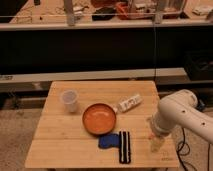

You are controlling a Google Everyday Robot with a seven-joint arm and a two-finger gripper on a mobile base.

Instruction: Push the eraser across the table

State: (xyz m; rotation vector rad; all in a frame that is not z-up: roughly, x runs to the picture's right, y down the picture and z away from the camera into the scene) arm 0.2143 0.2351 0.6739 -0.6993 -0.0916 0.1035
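Approach step: claw [156,142] (grip state: can't tell) hovers right of the long black pale-striped eraser [124,146] on the bamboo-plank bench [60,142]; next, probably touch its side and shove.

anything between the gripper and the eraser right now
Nothing visible: only bare table lies between the gripper, low near the right edge, and the eraser. The blue pad sits close on the eraser's other side, so a push that way would likely meet it.
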